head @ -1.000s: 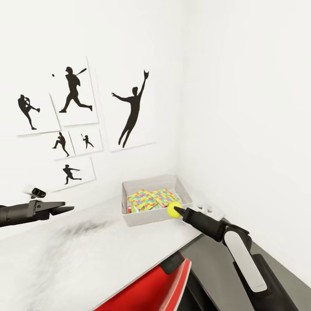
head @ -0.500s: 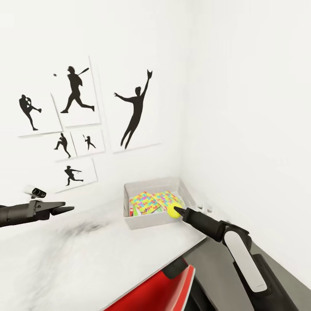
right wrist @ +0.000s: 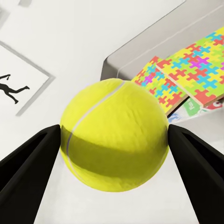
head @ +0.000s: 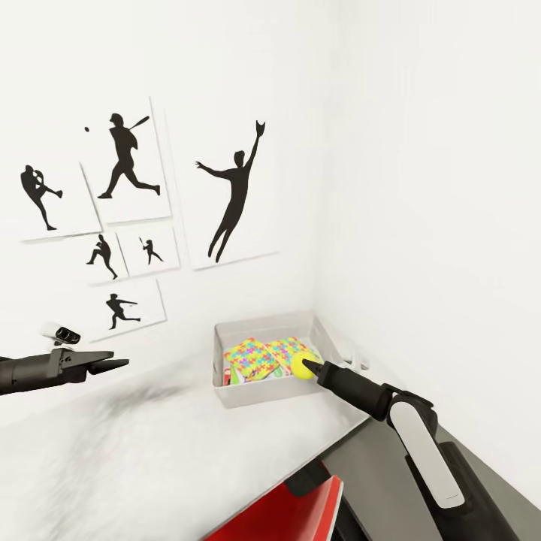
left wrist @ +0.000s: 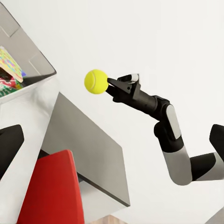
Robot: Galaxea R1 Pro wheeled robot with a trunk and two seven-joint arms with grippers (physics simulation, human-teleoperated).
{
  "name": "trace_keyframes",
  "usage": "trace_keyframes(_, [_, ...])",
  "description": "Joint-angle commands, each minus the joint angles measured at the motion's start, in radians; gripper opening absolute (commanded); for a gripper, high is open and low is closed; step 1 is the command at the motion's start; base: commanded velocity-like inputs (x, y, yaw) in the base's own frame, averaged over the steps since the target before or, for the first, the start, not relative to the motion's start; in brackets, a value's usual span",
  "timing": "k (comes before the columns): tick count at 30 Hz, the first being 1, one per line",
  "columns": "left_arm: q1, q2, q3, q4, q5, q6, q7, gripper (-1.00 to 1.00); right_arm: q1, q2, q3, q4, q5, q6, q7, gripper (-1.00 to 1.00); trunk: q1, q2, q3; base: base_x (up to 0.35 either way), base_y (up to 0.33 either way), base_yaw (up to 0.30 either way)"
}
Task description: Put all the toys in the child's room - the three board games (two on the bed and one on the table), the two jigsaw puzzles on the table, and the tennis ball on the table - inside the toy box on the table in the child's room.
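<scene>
A white table (head: 150, 451) sits in the room's corner, the toy box (head: 255, 394) on it holding jigsaw puzzles (head: 267, 355); the right gripper (head: 309, 367) has its jaws closed around the tennis ball (head: 304, 365) above the box's near corner, while the left gripper (head: 113, 365) hovers well apart, jaws parted, holding nothing

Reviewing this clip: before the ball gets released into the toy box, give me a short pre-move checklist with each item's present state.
1. Tennis ball gripped between both fingers of the right end effector: ok.
2. Ball over the toy box opening: cannot tell; in the head view it overlaps the box's near right part, while the left wrist view shows it off beyond the box's edge.
3. Room left in the box: ok; the two jigsaw puzzles lie inside, below the rim.
4. Left end effector away from the box: ok; it hangs open, far to the left.
5. Board games in the box: cannot tell; something shows under the puzzles.
</scene>
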Motion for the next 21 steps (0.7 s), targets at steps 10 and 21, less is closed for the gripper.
trace_keyframes(10, [-0.001,0.000,-0.002,0.000,0.000,0.011,-0.003,1.00,-0.001,-0.004,0.001,-0.001,-0.011,0.001,-0.009,-1.00,0.001,-0.002,-0.002,0.004,0.000,0.000])
trace_keyframes(21, [-0.001,0.000,-0.003,0.000,0.000,0.011,-0.003,1.00,-0.141,0.108,0.013,0.017,-0.007,0.124,-0.088,-1.00,0.001,-0.002,-0.002,0.000,0.000,0.000])
